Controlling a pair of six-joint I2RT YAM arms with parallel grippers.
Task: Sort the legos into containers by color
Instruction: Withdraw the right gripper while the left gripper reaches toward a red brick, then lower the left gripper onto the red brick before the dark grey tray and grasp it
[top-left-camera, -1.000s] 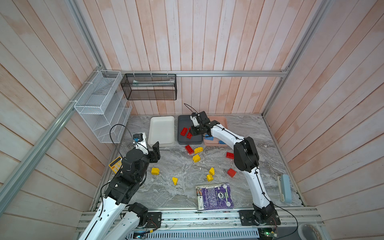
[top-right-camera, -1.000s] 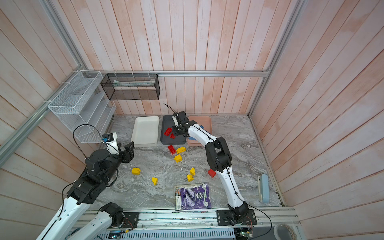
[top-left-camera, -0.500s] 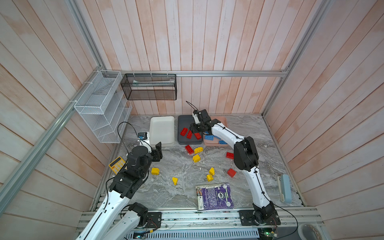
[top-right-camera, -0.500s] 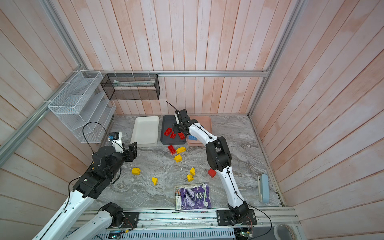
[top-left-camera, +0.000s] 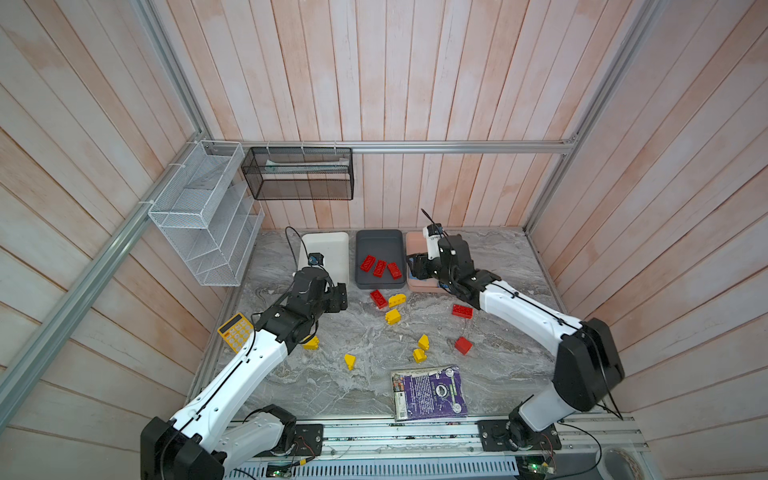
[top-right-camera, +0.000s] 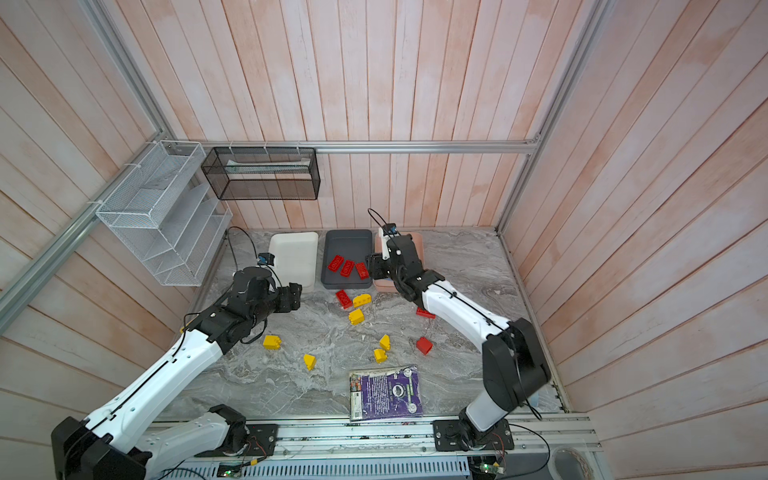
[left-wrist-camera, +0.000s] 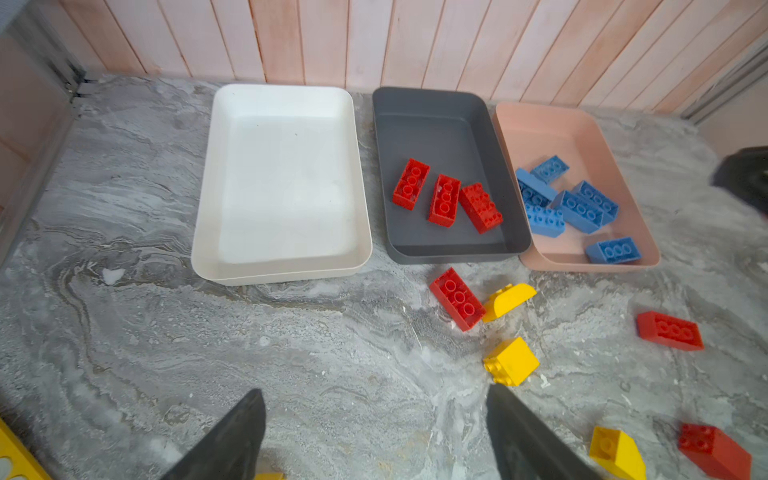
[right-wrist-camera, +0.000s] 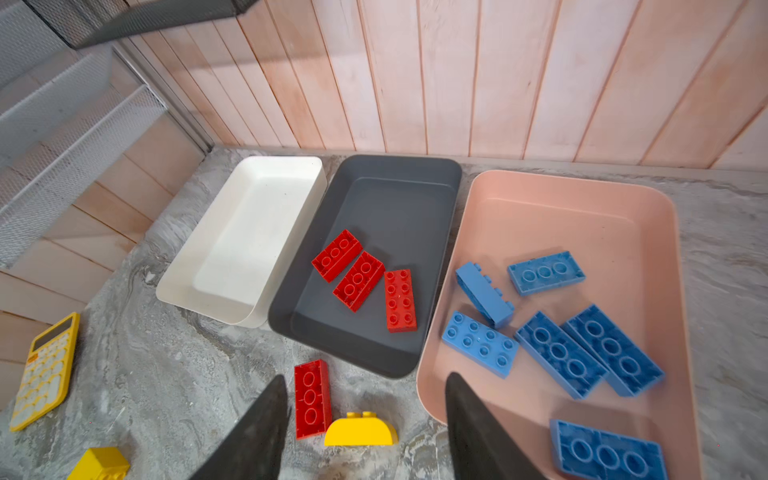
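**A:** We have the left claw (left-wrist-camera: 374, 388) well above the bare table (left-wrist-camera: 166, 332), jaws spread wide with nothing between them.

**B:** And the right claw (right-wrist-camera: 365, 375) hovers where the grey and pink trays meet. Its jaws are parted about halfway, and it carries nothing either.

**A:** Where do our bricks stand? Three red bricks (left-wrist-camera: 444, 201) lie in the grey tray and six blue bricks (right-wrist-camera: 559, 353) in the pink tray (right-wrist-camera: 582, 216). The white tray (left-wrist-camera: 282, 266) holds none.

**B:** On the table we count three more red ones. The loose red brick (right-wrist-camera: 311, 399) in front of the grey tray lies just beside a rounded yellow brick (right-wrist-camera: 359, 430). Six yellow bricks (top-left-camera: 350, 361) are scattered in all, though a couple in the middle are too small for us to call their shape.

**A:** How will they handle?

**B:** We'd judge them light, hard, hollow plastic. They're stiff and won't crush, but the smooth sides could let one slip or twist.

**A:** So we'd pinch that red one across its short width, at the middle of its two long flat sides.

**B:** And we'd take the rounded yellow by its flat side faces, never the curve.
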